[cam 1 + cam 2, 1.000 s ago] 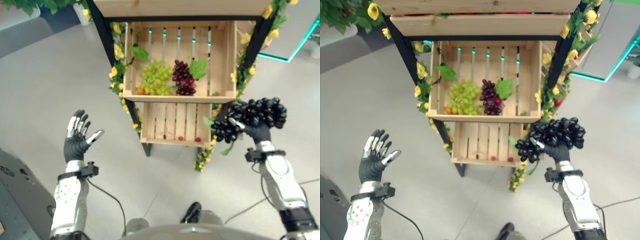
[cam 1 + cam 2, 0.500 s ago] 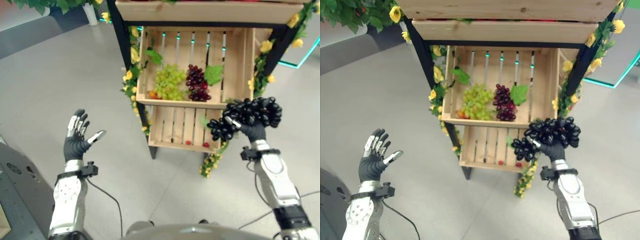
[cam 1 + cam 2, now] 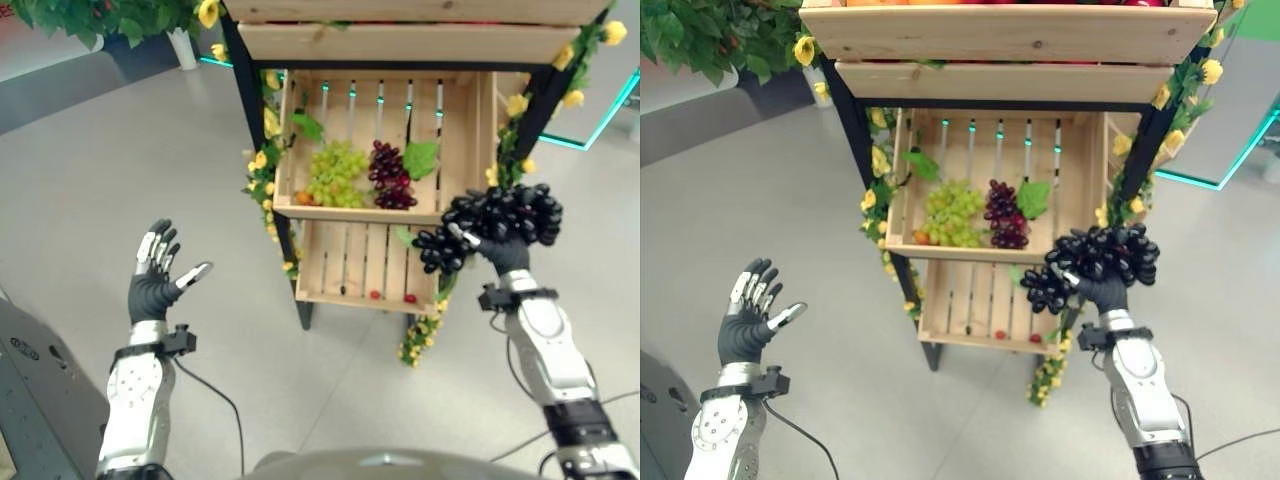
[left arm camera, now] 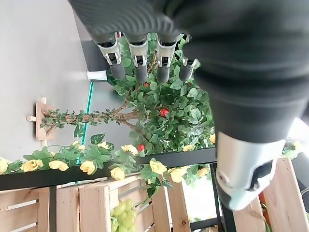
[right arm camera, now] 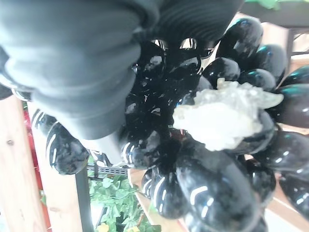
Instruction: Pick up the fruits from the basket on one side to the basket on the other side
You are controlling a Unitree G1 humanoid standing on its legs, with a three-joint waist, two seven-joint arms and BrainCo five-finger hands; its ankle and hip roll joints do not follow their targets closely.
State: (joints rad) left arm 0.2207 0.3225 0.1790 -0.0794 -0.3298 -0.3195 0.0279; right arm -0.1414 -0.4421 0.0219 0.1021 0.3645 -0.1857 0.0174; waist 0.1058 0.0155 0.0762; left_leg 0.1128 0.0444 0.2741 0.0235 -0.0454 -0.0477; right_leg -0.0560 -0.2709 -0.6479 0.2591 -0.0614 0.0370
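Left eye view: the right hand [image 3: 506, 254] is raised in front of the wooden stand, its fingers closed round a bunch of black grapes [image 3: 495, 225]. The bunch hangs in the air just before the right front corner of the middle crate [image 3: 380, 210], overlapping that edge in the view; whether it touches the wood cannot be told from here. Right wrist view confirms the hold (glossy dark grapes press close against the ribbed cover).

Inside the middle crate lie a green grape bunch [image 3: 336, 173] and, just beside it, a dark red grape bunch [image 3: 388, 176] with a green leaf [image 3: 421, 158] next to it. The lower crate [image 3: 365, 262] holds a few small red fruits [image 3: 408, 298] near its front edge.

The left hand [image 3: 157, 280] is held up well apart from the stand, over the floor [image 3: 120, 180], fingers spread wide and holding nothing.
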